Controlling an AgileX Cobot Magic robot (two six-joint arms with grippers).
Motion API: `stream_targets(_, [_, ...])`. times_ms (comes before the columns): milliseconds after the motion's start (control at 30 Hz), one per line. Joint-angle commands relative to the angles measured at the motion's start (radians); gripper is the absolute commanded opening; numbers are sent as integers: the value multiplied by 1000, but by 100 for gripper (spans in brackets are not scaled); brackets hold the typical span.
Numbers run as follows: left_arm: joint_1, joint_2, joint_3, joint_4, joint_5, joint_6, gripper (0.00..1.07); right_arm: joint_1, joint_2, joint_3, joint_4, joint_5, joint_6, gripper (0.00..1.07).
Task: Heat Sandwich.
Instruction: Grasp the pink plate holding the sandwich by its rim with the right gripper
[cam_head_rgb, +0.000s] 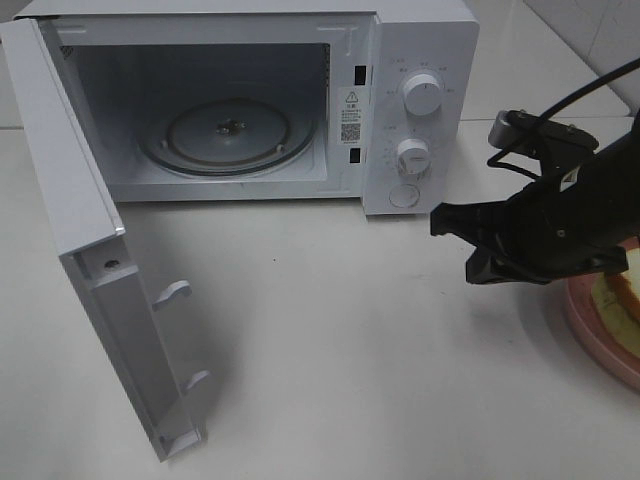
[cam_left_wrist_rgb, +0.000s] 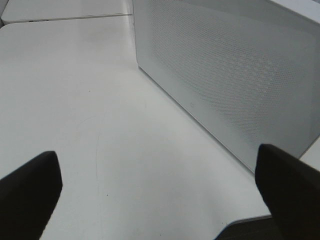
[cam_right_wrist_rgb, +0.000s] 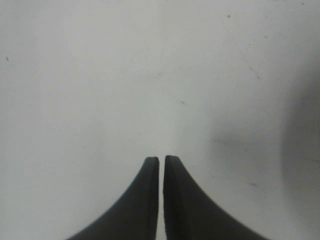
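Sandwich (cam_head_rgb: 618, 293) sits on a pink plate (cam_head_rgb: 590, 335) on the bench (cam_head_rgb: 350, 360), off to the right of the microwave (cam_head_rgb: 420, 40) and nearer the front edge, partly hidden by the right arm. The microwave's door (cam_head_rgb: 70, 200) stands wide open on its left side, showing the glass turntable (cam_head_rgb: 225, 135). The right gripper (cam_right_wrist_rgb: 161, 161) hovers over bare bench just in front of the microwave's knobs (cam_head_rgb: 420, 95), beside the plate. Its fingers (cam_right_wrist_rgb: 145, 200) are nearly together, a thin slit between them, holding nothing. The left gripper (cam_left_wrist_rgb: 160, 187), by the outer face of the microwave's open door, has its fingers spread wide, gripping nothing.
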Motion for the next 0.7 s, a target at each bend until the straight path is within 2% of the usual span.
stream_targets(33, [1,-20,3,-6,-15,-2,101,-31,-41,-1,-28,117,-149,10])
stream_targets(167, [1,-20,3,-6,-15,-2,101,-70,-72,-13,-97,226,-159,17])
stream_targets(233, [1,-20,3,-6,-15,-2,101,-93,-88,-31,-142,288,-149,24])
stream_targets(267, [1,-20,3,-6,-15,-2,101,-115,-103,-49,-190,337,-149,33])
stream_targets(300, [1,-20,3,-6,-15,-2,101,-115,-103,-49,-190,337,-149,33])
stream_targets(367, [1,-20,3,-6,-15,-2,101,-134,-114,-71,-237,385,-149,45])
stream_targets(400, [1,-20,3,-6,-15,-2,101,-146,-116,-89,-280,419,-149,61])
stream_targets(433, [1,-20,3,-6,-15,-2,101,-147,-116,-93,-292,428,-149,68])
stream_targets(467, [1,-20,3,-6,-15,-2,101,-147,-116,-93,-292,428,-149,68])
stream_targets(533, [1,-20,3,-6,-15,-2,101,-147,-115,-94,-314,430,-163,84])
stream_targets(567, [1,-20,3,-6,-15,-2,101,-147,-114,-94,-311,433,-183,97])
stream_targets(633, [1,-20,3,-6,-15,-2,101,-147,-114,-94,-307,437,-191,103])
stream_targets(700, [1,-20,3,-6,-15,-2,101,-147,-114,-94,-307,438,-191,103])
